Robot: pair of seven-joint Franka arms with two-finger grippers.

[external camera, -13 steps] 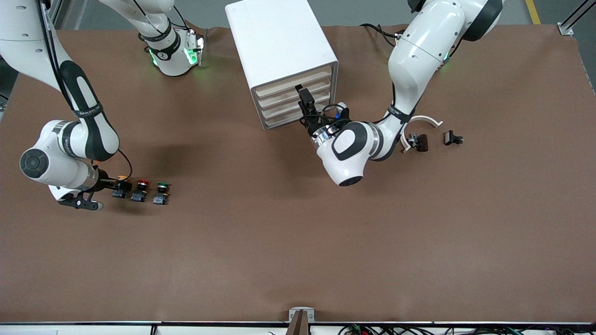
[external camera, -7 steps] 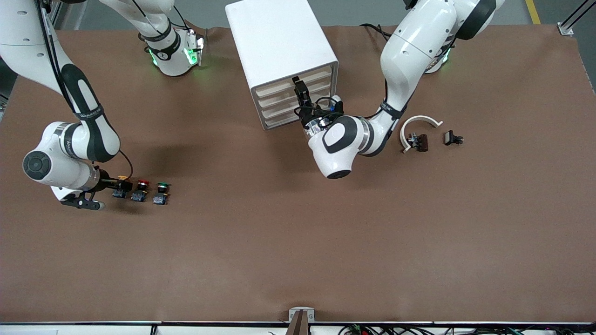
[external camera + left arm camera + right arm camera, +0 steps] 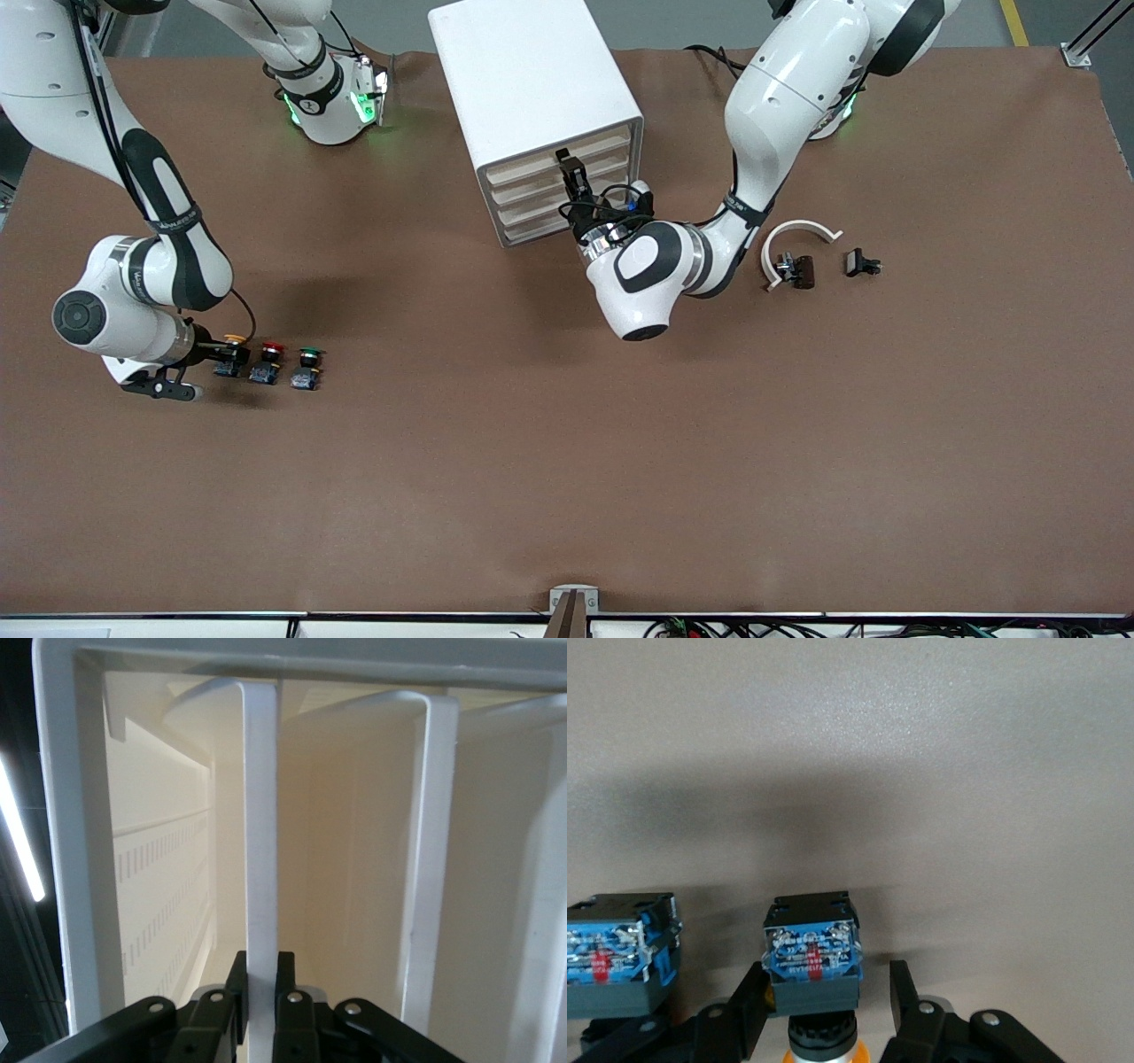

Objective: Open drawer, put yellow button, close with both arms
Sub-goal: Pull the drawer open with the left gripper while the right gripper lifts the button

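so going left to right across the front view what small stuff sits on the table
yellow button → red button → green button → cabinet → white curved piece → small black part

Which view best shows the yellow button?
The right wrist view: the yellow button is at the bottom middle, blue-and-black body between the right gripper fingers, a gap at each side. The front view shows it only tiny, beside the red button. The left wrist view shows only the drawer edge.
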